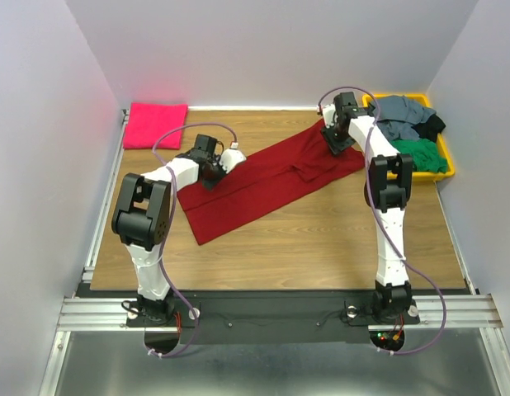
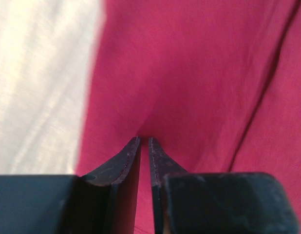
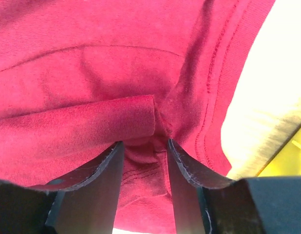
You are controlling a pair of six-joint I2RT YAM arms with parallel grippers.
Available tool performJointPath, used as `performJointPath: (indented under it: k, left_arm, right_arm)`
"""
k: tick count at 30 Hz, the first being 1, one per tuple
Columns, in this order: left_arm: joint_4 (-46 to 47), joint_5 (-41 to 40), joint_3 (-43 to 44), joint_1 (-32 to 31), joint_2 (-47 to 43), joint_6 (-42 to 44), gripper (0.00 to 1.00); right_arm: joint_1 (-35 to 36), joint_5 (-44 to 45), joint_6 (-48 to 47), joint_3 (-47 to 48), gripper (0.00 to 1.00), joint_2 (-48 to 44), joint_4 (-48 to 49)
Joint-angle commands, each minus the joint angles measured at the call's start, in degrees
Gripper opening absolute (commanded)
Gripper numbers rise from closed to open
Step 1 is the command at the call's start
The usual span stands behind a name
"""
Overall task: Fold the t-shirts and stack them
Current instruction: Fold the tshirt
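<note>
A dark crimson-red t-shirt [image 1: 263, 177] lies stretched out diagonally across the wooden table. My left gripper [image 1: 224, 165] is at its upper left edge. In the left wrist view its jaws [image 2: 144, 139] are closed almost together on a thin layer of the red fabric [image 2: 189, 73]. My right gripper [image 1: 333, 140] is at the shirt's far right end. In the right wrist view its jaws [image 3: 145, 144] are open around a bunched fold of the red fabric [image 3: 92, 73] beside a stitched hem. A folded hot-pink t-shirt [image 1: 156, 124] lies at the back left corner.
A yellow bin [image 1: 447, 161] at the back right holds a grey shirt [image 1: 399, 115], a green one [image 1: 420, 155] and a black one [image 1: 434, 125]. White walls close in the table at the back and sides.
</note>
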Motion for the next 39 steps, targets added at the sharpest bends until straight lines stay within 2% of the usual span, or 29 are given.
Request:
performJointPath:
  k: [1,5,10,14,16,18,22,25,28,31,33,36,39]
  left_arm:
    - [-3.47,-2.49,-3.82,-0.10,-2.18,6.05,0.22]
    - [-7.25,-0.73,-8.64,-0.36,-4.98,6.84,0.19]
    - [-12.52,1.46,-15.95,-2.73,-11.22,7.11,0.17]
    - [-18.58,5.76,-22.36,-7.91,-20.52,7.10,0.16]
    - [-23.49,8.75,-23.25,-13.70,-24.49,8.16,0.17]
    - [-26.14,13.67,-22.73,-19.05,-29.59,7.90,0.19]
    - [-26.86,18.34,-19.04,-22.77,-32.33,6.41,0.26]
    - [-28.96,19.57,-15.35,-22.69,-30.31,5.97,0.27]
    - [-26.44,18.87,-14.55,-21.64,-31.79,4.04,0.28]
    - [-22.57,17.90,-14.64,-18.22,-33.47,0.70,0.28]
    - [-21.33,18.17,-13.59,-13.74,-32.51,-2.20,0.28]
    - [-20.18,19.31,-11.22,-8.11,-29.96,-5.19,0.28]
    - [-17.11,16.25,-11.21,-6.61,-28.12,-6.34,0.28]
  right_arm:
    - [0.07,3.57,3.63,-2.74,0.47,-6.63,3.26]
    - [-0.02,1.82,6.88,-9.49,0.57,-13.68,3.08]
    - [0.07,-0.12,8.64,-15.65,0.61,-19.84,2.12]
    - [-0.02,-4.67,10.05,-20.05,0.59,-22.83,-1.48]
    - [-0.02,-6.44,10.58,-22.25,0.57,-24.32,-2.01]
    - [-0.02,-9.60,10.84,-24.80,0.55,-24.16,-1.93]
    - [-0.02,-13.82,12.42,-22.62,0.51,-20.03,-1.93]
    - [0.07,-16.90,14.18,-17.61,0.49,-14.94,-1.84]
    - [0.15,-16.74,15.15,-13.22,0.45,-10.01,-1.40]
    - [0.07,-13.75,15.41,-9.88,0.36,-5.62,-0.35]
    - [0.16,-11.90,15.06,-7.86,0.29,-2.10,0.44]
    - [0.51,-10.05,13.75,-1.71,0.27,2.98,1.15]
    - [1.56,-10.13,11.82,3.73,0.28,5.98,3.25]
